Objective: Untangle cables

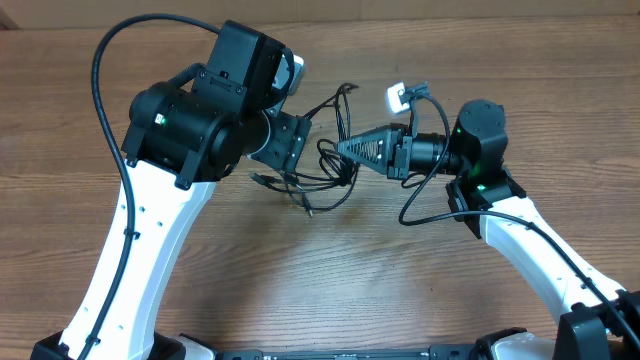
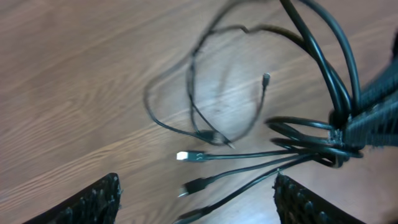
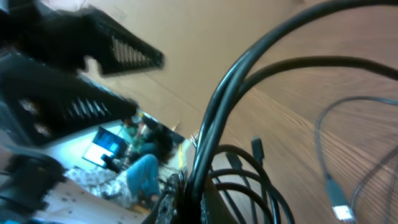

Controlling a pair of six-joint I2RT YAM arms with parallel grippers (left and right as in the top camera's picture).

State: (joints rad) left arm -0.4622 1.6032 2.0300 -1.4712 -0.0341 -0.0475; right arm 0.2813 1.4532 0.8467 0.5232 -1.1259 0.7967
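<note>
The cables (image 1: 322,150) hang as a tangle of thin black cords above the table's middle, with loose loops and plug ends spreading over the wood. My right gripper (image 1: 341,147) comes in from the right and is shut on a bunch of the cables (image 3: 230,87); its jaws (image 3: 193,196) pinch the cords at the bottom of the right wrist view. My left gripper (image 1: 298,150) is just left of the tangle and open. In the left wrist view, plug ends (image 2: 193,185) lie between its spread fingers (image 2: 99,199), touching neither. The right gripper (image 2: 370,118) holds the bundle (image 2: 311,146) at the right edge.
Bare wooden table (image 1: 400,290) surrounds the tangle. The left arm's bulky black body (image 1: 190,120) hangs over the left-centre. A thick black cable (image 1: 425,195) loops off the right arm. A white wrist camera (image 1: 397,97) sits behind the right gripper.
</note>
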